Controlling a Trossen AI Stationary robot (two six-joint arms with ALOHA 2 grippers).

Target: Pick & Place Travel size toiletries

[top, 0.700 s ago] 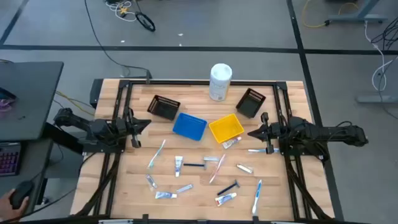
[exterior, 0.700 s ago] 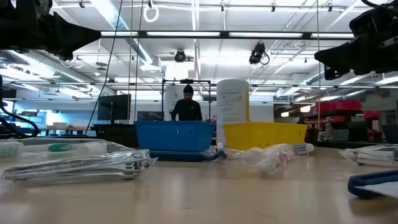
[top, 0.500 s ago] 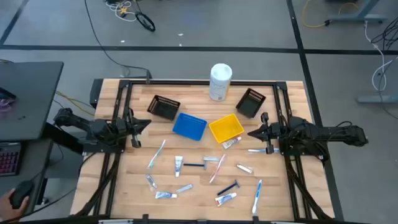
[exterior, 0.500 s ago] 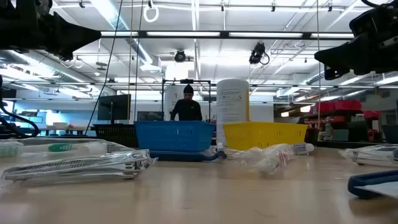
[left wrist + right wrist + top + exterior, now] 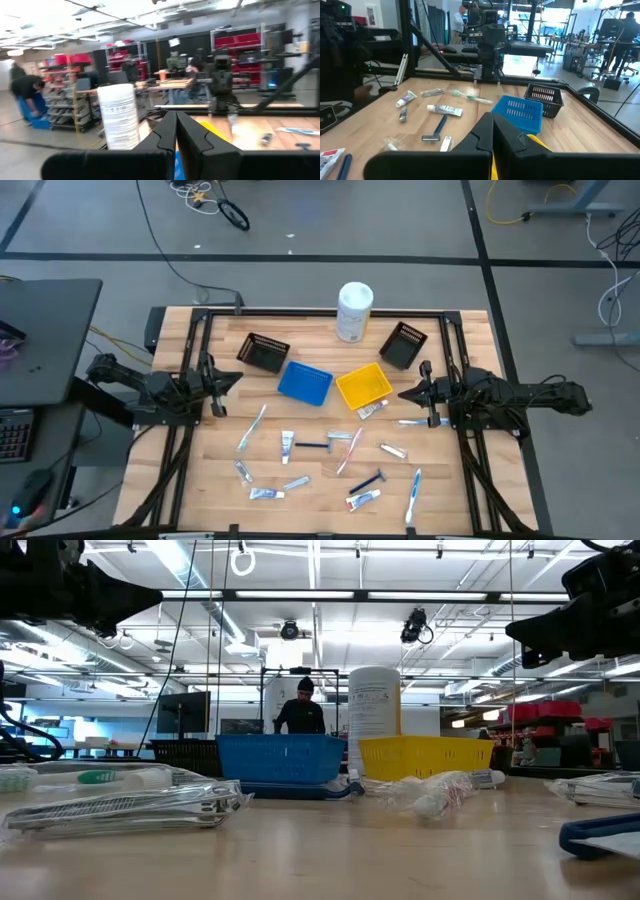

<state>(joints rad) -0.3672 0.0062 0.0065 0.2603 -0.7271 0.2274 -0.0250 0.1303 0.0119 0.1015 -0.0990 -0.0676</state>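
Note:
The travel size toiletries (image 5: 330,460) lie scattered flat on the near half of the wooden table: white tubes (image 5: 287,444), pale toothbrushes (image 5: 252,426), dark-handled razors (image 5: 367,482). My left gripper (image 5: 232,380) hovers shut above the table's left side, pointing right, its fingers closed together in the left wrist view (image 5: 176,120). My right gripper (image 5: 405,393) hovers shut above the right side, pointing left, with a packaged toothbrush (image 5: 415,421) just near of it. In the right wrist view (image 5: 493,122) several tubes (image 5: 445,110) and a razor (image 5: 436,130) lie ahead.
A blue bin (image 5: 304,383) and a yellow bin (image 5: 363,386) sit mid-table between the grippers. Two black bins (image 5: 264,352) (image 5: 403,345) and a tall white canister (image 5: 354,311) stand toward the far edge. A tube (image 5: 372,410) lies against the yellow bin's near side.

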